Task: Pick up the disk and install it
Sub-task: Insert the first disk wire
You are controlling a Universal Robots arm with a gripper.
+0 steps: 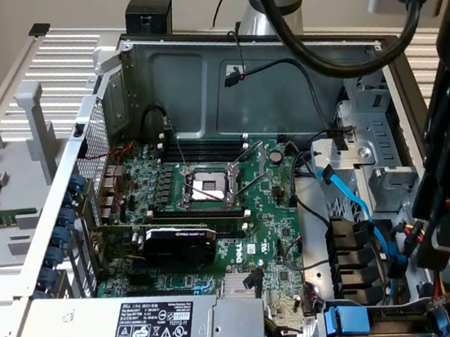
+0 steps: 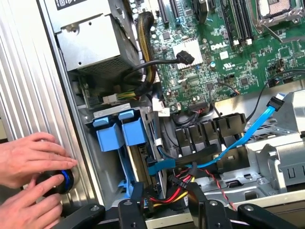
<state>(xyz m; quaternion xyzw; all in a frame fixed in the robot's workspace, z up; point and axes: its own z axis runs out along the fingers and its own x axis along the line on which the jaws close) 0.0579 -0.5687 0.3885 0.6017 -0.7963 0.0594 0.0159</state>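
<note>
Exterior view | green motherboard [image 1: 276, 224] lying in the case [image 1: 187, 73] | CPU socket [image 1: 209, 185] sitting at its 11 o'clock | black graphics card [image 1: 179, 241] standing at socket's 6 o'clock | power supply [image 1: 165, 325] lying at card's 6 o'clock | blue cable [image 1: 351, 196] trailing at socket's 3 o'clock

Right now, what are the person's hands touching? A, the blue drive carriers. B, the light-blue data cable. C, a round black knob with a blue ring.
C: the hands close around the black knob, against the ribbed metal panel.

Blue-framed disk [image 2: 134, 133], slotted in drive bay
</note>
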